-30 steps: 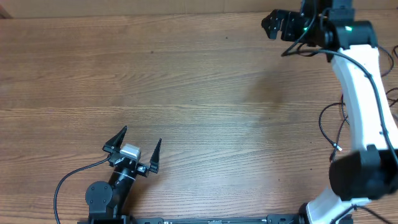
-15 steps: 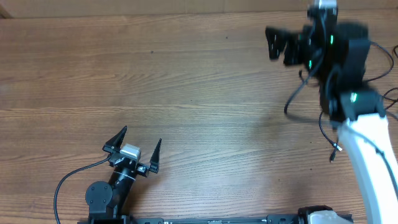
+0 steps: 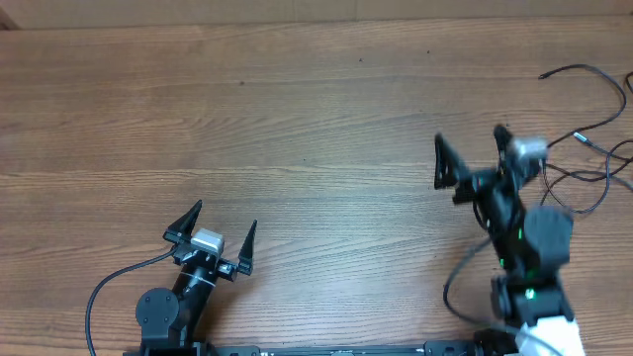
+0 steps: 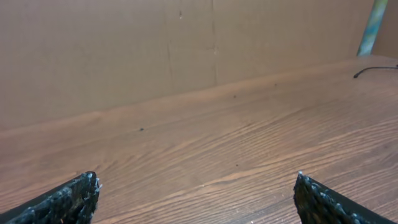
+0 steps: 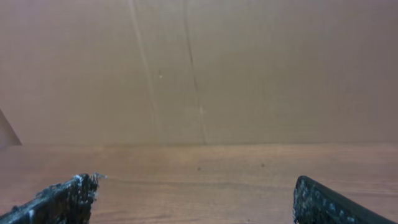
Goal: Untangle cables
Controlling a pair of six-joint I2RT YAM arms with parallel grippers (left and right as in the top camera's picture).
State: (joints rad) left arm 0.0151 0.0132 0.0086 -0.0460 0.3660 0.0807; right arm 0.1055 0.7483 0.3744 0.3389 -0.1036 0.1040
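Cables [image 3: 591,176] sit in a loose tangle at the right edge of the surface [image 3: 297,129], just right of the right hand [image 3: 471,148]. Both hands are spread wide and hold nothing. Left hand [image 3: 220,225] is well apart from them. Cords look light, limp and slip-prone. Best hold is probably beside a plug tip [image 3: 579,136] or on a free loop, not in the crossings.
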